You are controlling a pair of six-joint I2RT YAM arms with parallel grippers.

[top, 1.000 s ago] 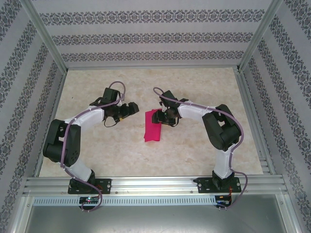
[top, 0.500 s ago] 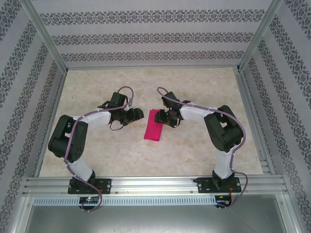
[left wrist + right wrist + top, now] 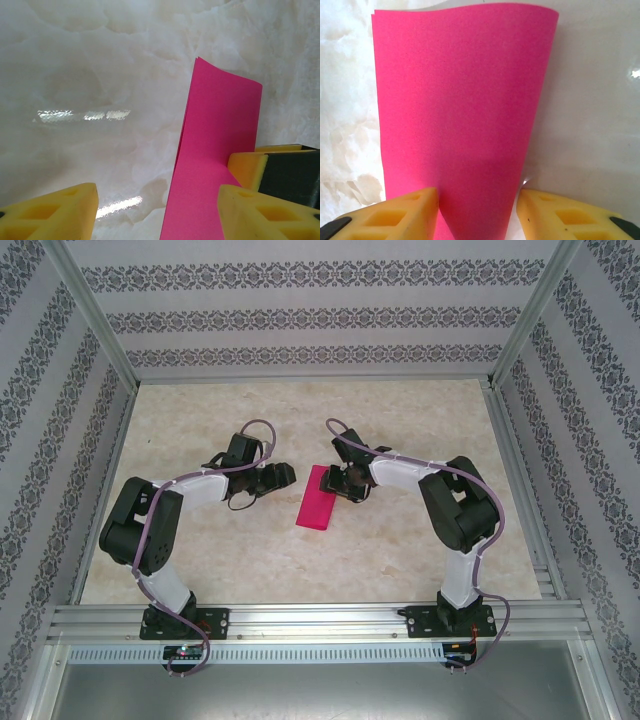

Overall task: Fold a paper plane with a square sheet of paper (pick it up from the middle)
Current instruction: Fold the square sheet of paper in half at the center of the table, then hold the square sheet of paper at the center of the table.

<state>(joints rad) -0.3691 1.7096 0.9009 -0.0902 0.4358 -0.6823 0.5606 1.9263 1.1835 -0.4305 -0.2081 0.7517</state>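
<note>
I see the folded sheet (image 3: pixel 318 508) lying in the middle of the table (image 3: pixel 420 560), its long axis running 7 to 1 o'clock. At its 10 o'clock my left gripper (image 3: pixel 283 476) stands spread and empty, one pad (image 3: pixel 260 215) by the paper's edge. At the 1 o'clock end my right gripper (image 3: pixel 338 483) is over the sheet, one pad on the paper, the other at one edge; I can't tell whether it pinches.

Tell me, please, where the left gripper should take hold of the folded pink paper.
Probably the long edge of the paper nearest the left gripper, coming from its left: the two layers part slightly there, and the right gripper is over the far end.
</note>
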